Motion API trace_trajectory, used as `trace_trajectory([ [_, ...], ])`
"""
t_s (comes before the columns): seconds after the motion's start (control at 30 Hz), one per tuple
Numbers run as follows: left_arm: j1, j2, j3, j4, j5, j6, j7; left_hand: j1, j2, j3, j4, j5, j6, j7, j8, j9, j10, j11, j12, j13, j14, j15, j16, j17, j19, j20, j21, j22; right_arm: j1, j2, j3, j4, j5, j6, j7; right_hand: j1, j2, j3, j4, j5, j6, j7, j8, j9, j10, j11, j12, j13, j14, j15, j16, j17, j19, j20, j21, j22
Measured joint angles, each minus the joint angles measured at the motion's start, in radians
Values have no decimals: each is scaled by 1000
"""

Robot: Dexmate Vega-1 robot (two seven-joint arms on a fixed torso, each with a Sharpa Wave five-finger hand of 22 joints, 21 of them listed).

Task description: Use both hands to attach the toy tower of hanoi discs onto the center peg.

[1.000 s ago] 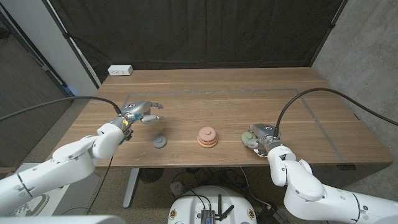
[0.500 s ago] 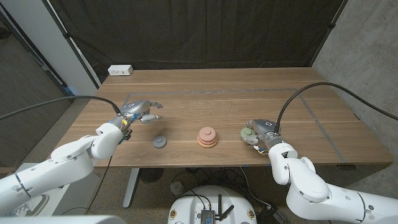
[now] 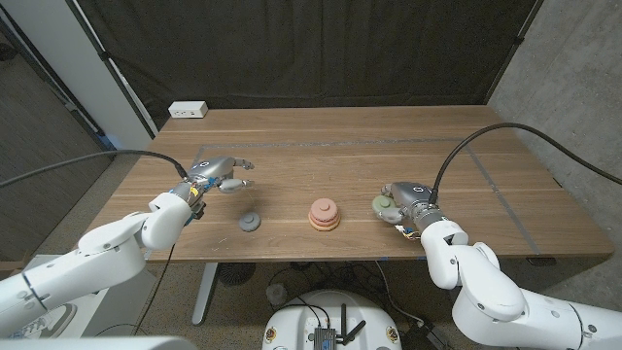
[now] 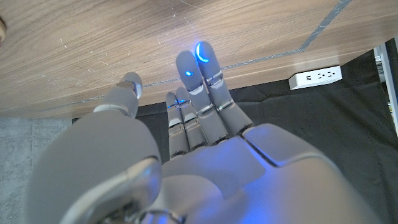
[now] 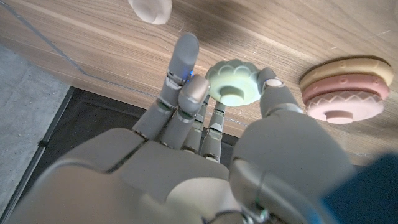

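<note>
Wooden table [image 3: 350, 146] under both arms. Near its front edge, at the middle, a stack of discs [image 3: 325, 215] on the center peg: a yellowish disc at the base, pink ones above it. To the robot's left of the stack, a grey disc [image 3: 251, 222] lying alone on the wood, apart from everything.

Right hand [image 3: 401, 204] just right of the stack, grasping a pale green disc [image 3: 383, 205] with a scalloped rim. In the right wrist view, green disc [image 5: 232, 85] pinched at its rim between the thumb on one side and the fingers [image 5: 184, 59] on the other, close over the tabletop, with the stacked discs [image 5: 343, 88] beside it and not touching it.

Left hand [image 3: 218, 174] well behind and left of the grey disc, released and grasping nothing, fingers spread and reaching toward the table's middle. In the left wrist view, fingers [image 4: 200, 74] extended over bare wood, two tips glowing blue.

White power strip [image 3: 188, 110] at the table's far left corner, also in the left wrist view [image 4: 317, 76]. Black curtain [image 3: 311, 49] behind the table.
</note>
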Motion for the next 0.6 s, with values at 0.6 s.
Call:
trace_trajectory([
  [0.6, 23, -6, -22, -5, 6, -8, 7, -1, -1, 8, -3, 0, 0, 0, 0, 0, 0, 0, 0, 5, 4, -4, 0, 2, 0, 0, 0, 0, -69, -8, 107, -25, -48, 134, 62, 0, 0, 4, -4, 0, 5, 6, -1, -1, 0, 0, -10, 3, 9, 2, 22, 0, 9, -2, 0, 0],
])
